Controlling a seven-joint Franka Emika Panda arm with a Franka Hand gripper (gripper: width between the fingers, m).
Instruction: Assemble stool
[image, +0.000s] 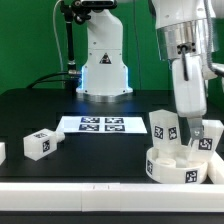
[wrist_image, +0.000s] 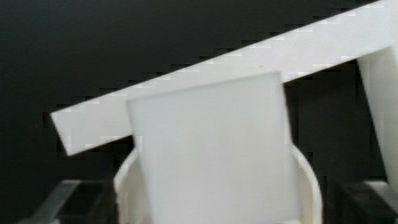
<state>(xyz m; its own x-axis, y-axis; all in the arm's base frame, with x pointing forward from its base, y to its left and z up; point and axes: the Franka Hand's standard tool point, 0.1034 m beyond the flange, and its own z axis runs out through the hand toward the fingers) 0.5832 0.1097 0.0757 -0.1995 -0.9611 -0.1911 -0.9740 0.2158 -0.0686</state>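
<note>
Leg (image: 164, 127) upright in seat (image: 170, 170). Fingers (image: 196, 126) at second leg (image: 207, 142), cannot tell if gripping. Loose leg (image: 40, 145) on desk (image: 110, 165) still unfitted.

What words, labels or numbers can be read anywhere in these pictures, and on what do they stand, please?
No readable words, brands or numbers in either view.
Black-and-white square tags, patterns without letters, stand on the marker board, the seat, a loose leg and an upright leg.
</note>
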